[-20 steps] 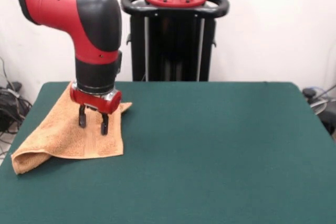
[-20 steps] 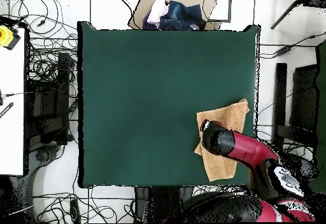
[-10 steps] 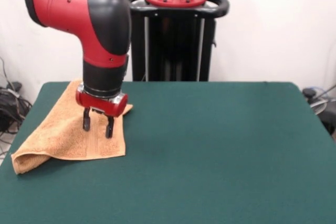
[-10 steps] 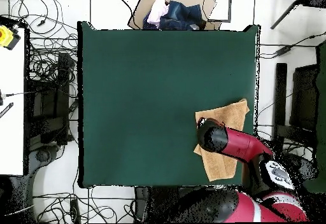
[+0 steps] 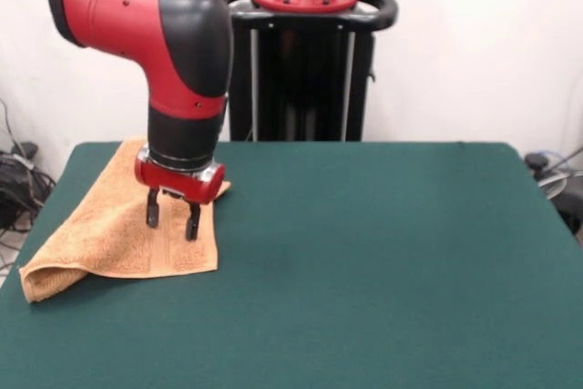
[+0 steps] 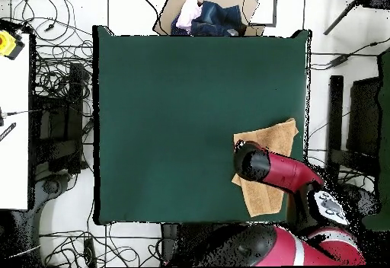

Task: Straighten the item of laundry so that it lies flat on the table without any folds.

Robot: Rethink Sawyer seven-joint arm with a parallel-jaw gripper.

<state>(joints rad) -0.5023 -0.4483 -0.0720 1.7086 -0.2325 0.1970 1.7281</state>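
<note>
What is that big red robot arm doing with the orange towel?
The robot is trying to smooth out the orange towel so it lies flat on the green table. Right now its tool is open, with both fingers pointing down over the towel's edge nearest the table's middle. It has not grabbed anything. The towel is not flat yet: the front view shows one corner folded over and bunched up near the table's side edge.
</note>
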